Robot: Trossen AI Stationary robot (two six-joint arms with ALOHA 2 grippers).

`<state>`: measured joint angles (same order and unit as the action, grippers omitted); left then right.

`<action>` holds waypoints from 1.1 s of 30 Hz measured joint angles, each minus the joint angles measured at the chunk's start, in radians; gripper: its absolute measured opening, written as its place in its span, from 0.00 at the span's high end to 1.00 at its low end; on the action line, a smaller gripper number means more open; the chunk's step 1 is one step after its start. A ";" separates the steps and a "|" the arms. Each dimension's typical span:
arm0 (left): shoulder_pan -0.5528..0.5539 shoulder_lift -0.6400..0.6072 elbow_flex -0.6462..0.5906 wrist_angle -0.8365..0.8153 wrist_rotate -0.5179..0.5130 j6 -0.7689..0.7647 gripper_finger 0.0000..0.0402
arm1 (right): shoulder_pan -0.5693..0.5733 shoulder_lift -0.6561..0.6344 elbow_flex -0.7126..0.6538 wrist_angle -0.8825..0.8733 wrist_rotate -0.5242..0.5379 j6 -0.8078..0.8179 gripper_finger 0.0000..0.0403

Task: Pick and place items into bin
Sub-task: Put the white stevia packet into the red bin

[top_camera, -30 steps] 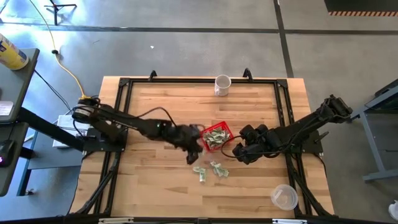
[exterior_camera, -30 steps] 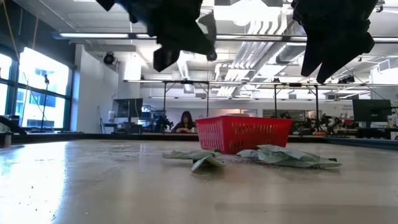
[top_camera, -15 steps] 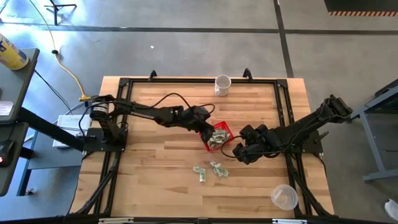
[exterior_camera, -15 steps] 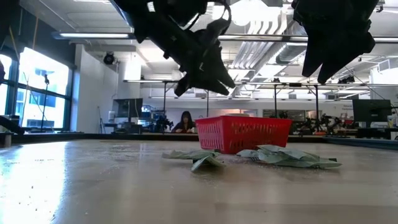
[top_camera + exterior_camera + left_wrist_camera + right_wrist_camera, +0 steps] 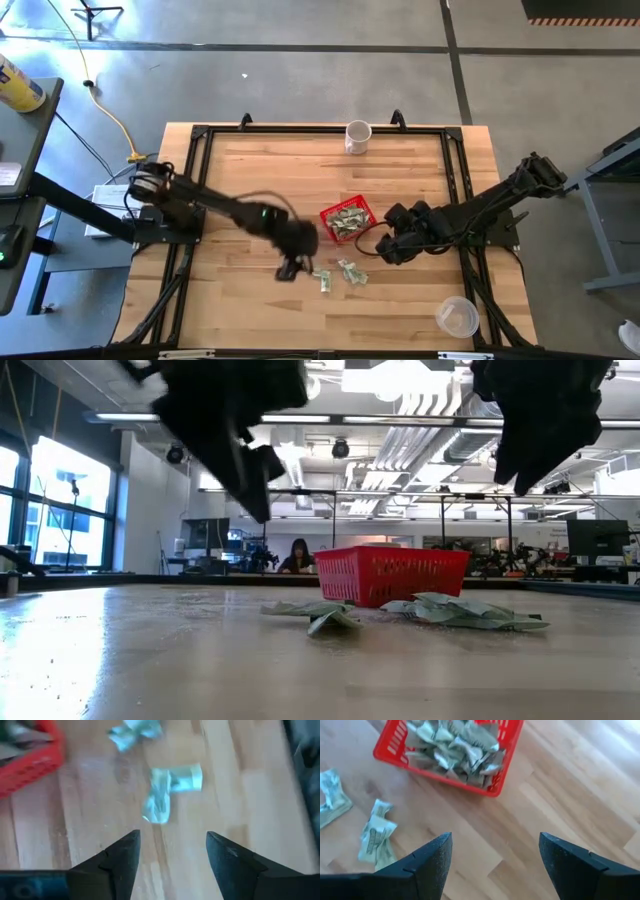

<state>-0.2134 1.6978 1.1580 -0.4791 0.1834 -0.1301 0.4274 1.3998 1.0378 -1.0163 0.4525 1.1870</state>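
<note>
Loose notes [image 5: 337, 272] lying on the table [image 5: 240, 300] just in front of the red bin [image 5: 347, 217], in two small clumps: one [image 5: 323, 278] nearer the left gripper [image 5: 290, 268], the other [image 5: 351, 271] beside it toward the right. In the left wrist view, a folded note [image 5: 170, 790] flat on the wood just ahead of the open fingers [image 5: 122, 860], untouched, with another note [image 5: 135, 731] farther on near the bin's corner [image 5: 30, 755]. Left gripper hovering above the table, jaws apart and empty, just beside the nearer clump. Bin near the table's middle, already filled with crumpled notes [image 5: 455, 750]. Right gripper [image 5: 385, 245] hanging close to the bin's right side, fingers [image 5: 430, 865] spread wide, nothing between them. In the low view, notes [image 5: 400, 612] spread flat before the bin [image 5: 390, 572], both grippers raised clear above. White mug [image 5: 357, 135] at the far edge, clear cup [image 5: 457, 316] at the near right corner
</note>
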 joint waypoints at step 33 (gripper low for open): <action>-0.088 0.221 -0.033 0.249 -0.243 0.120 0.82 | -0.015 0.041 0.000 0.036 -0.016 -0.021 0.29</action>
<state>-0.3012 1.9190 1.1248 -0.2298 -0.0599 -0.0098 0.4126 1.4410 1.0378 -0.9805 0.4367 1.1658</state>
